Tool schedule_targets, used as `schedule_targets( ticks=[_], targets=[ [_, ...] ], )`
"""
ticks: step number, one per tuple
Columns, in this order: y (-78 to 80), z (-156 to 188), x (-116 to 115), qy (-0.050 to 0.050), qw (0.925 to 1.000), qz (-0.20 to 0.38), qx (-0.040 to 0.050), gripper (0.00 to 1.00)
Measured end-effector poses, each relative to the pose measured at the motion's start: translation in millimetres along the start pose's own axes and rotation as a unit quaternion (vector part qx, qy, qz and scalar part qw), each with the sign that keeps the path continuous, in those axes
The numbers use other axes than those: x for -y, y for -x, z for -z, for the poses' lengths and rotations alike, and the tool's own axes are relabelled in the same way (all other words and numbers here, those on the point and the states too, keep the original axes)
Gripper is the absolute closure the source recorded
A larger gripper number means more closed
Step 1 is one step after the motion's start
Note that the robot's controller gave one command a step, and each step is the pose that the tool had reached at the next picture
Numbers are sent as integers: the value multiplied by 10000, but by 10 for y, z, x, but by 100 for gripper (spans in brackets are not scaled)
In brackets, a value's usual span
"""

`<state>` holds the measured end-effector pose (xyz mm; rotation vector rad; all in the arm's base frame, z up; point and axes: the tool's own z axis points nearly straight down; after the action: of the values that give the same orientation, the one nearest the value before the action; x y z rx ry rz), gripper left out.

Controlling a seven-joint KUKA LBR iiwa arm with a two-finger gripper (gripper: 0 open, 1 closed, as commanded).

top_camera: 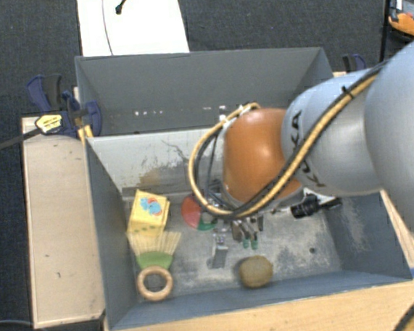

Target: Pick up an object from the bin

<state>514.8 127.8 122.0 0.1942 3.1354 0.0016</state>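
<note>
Black "KUKA" lettering down my grey arm (pixel 351 147), cable crossing it. Print on box too small to read. My pincer (pixel 247 231) low over middle of grey metal bin (pixel 200 89); released or clenched, cannot tell. One brown oval lump (pixel 255 271) just below pincer, by near wall, apart from it. One small grey metal piece (pixel 219 254) just left. Further left: one red round thing (pixel 191 211), one yellow cardboard box (pixel 148 210), one yellow-bristled brush (pixel 155 250), one tan tape ring (pixel 155 282).

bin (pixel 206 81): grey metal, brownish scuffs on floor
block (pixel 148 210): yellow w/ blue + pink print
brush (pixel 154 248): pale yellow bristles, green base
ring (pixel 155 283): tan
lump (pixel 255 271): olive-brown
small piece (pixel 190 211): grey
wrist cover (pixel 257 156): orange
arm (pixel 378 130): silver-grey, black lettering
</note>
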Motion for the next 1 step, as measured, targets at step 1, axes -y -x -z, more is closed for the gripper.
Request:
schedule_targets(
  ticks=[1],
  targets=[
    [310,-78,310,17,9968,800,29,0]
  ],
)
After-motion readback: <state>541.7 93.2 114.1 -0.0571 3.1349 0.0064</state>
